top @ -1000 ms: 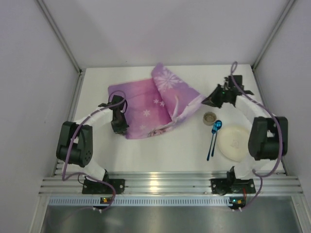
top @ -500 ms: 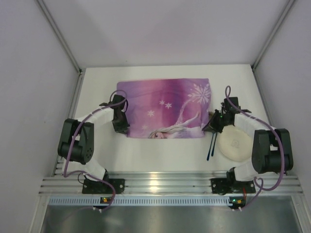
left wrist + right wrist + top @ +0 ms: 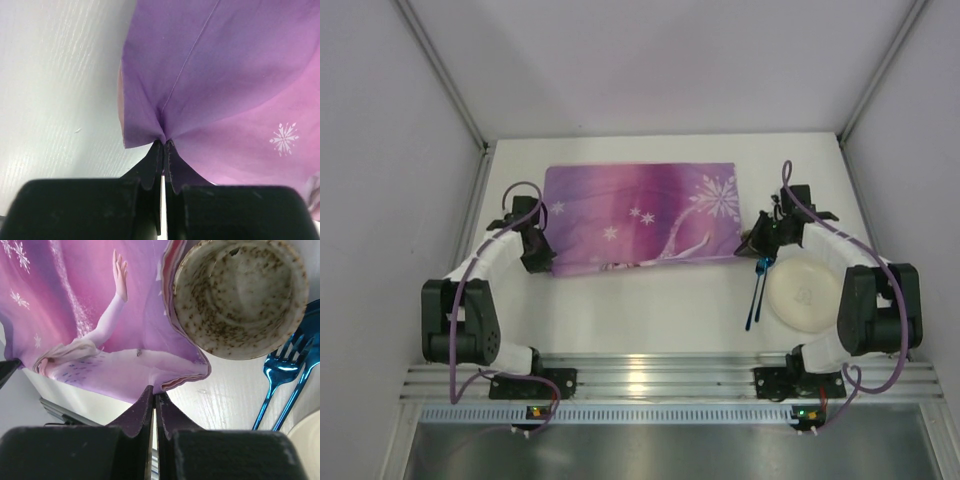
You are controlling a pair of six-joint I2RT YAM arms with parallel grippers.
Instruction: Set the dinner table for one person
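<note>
- Two grippers held the purple placemat [image 3: 640,215] by its near edge, one at each end, with the cloth spread out wide across the far half of the dinner table [image 3: 650,315].
- The left gripper [image 3: 164,146] had its jaws pressed together on a pinch of fabric at the mat's near left corner; the cloth puckered into creases that ran away from the fingertips.
- White tabletop showed bare to the left of that corner in the left wrist view.
- The right gripper [image 3: 153,391] was likewise clamped on the near right corner, where the hem bunched up and turned over just at the fingertips.
- The printed cartoon figure, one arm raised, lay face up beside that corner.
- A speckled cup [image 3: 240,295] stood upright just beyond the right fingers, and the mat's folded edge lay against its side.
- A blue fork [image 3: 277,375] lay on the table beside the cup, tines towards it, with a second blue handle [image 3: 300,382] close alongside.
- A pale round plate [image 3: 803,293] sat to the right of the cutlery, near the table's right edge, apart from the mat.
</note>
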